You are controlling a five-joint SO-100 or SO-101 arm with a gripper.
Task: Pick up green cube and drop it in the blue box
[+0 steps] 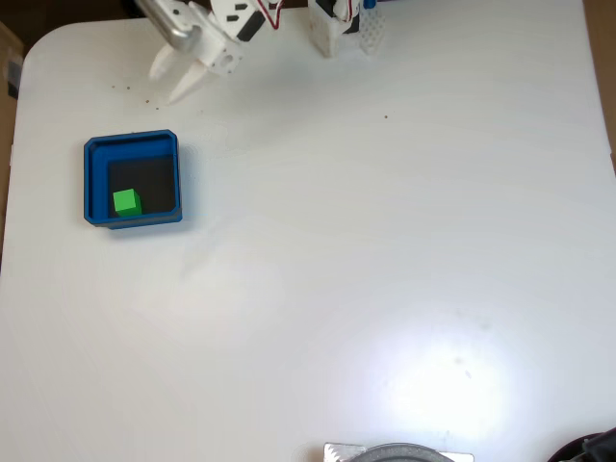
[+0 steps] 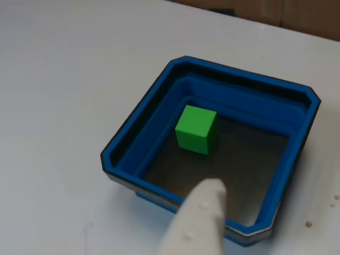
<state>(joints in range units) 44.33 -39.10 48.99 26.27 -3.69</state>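
— Fixed view first: where does the green cube (image 1: 126, 201) sit?

— Inside the blue box (image 1: 94, 183), on its dark floor, toward the lower left corner as that view shows it. It rests flat and nothing touches it.

— And the closer camera?

— There the green cube (image 2: 196, 129) stands on the black floor near one blue wall (the far left one in that picture), upright, with a little floor showing around it. The blue box (image 2: 300, 143) has raised walls and clipped corners, and it lies on the white table (image 2: 64, 79).

— What about the arm?

— In the fixed view the gripper (image 1: 177, 78) hangs over the table (image 1: 385, 250) above the box, well apart from it, its two white fingers spread in a clear V with nothing between them. One pale fingertip (image 2: 204, 212) pokes into the closer picture from the bottom edge, over the box's near wall.

— Anything else around?

— A few dark specks (image 1: 135, 94) lie on the table near the gripper.
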